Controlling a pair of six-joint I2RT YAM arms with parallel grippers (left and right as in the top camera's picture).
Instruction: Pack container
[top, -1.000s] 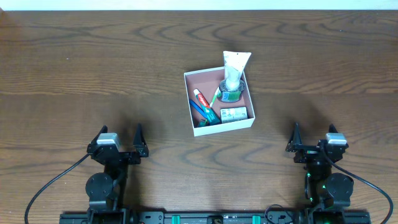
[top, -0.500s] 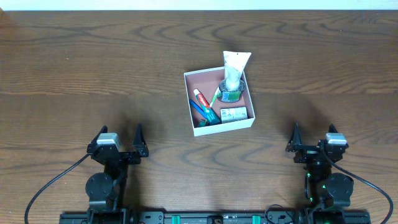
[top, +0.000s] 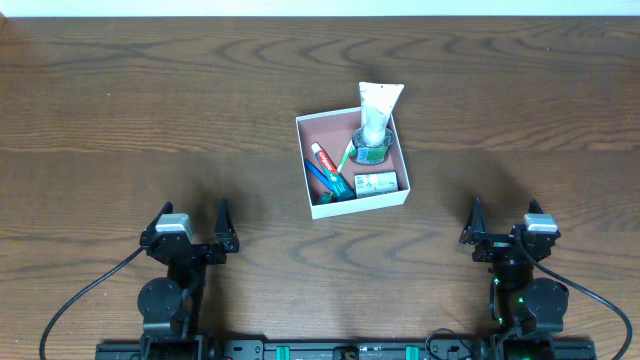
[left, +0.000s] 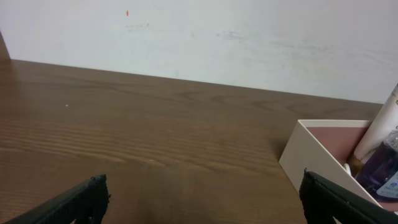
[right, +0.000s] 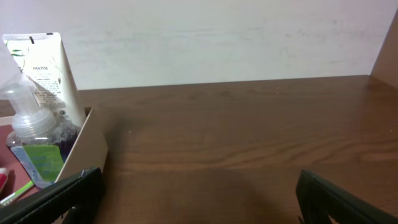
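Cardboard, white outside and reddish-pink inside: the container (top: 362, 204), a shallow square lidless box w/ thin straight walls, sits just R of ctr on the dark, wavy-grained wood table (top: 150, 100), turned a little off square.

You see toiletries inside it:
- a white plastic tube (top: 378, 103), flat-crimped at the top, leaning out over the far rim
- a clear pump bottle (top: 371, 146) w/ a green label in the far-R corner
- a red-and-white toothpaste (top: 326, 160) lying on the diagonal
- a blue toothbrush (top: 322, 178) just beside the toothpaste
- a small green-white carton (top: 375, 183) flat against the near wall

Your left gripper (top: 193, 213) sits at the near-L edge of the table. Its black fingers are spread wide w/ nothing btwn them. The container lies well apart from it, ahead and to its R. In the left wrist view the box's pale outer wall (left: 305, 155) shows only at the far R, past the R finger.

Your right gripper (top: 507, 213) sits at the near-R edge, jaws likewise wide apart and empty. The container is well apart from it, ahead and to its L. In the right wrist view a box corner (right: 87, 155) pokes in at the L edge, w/ tube and pump bottle rising above the rim. A matte white wall (right: 249, 37) backs the table.
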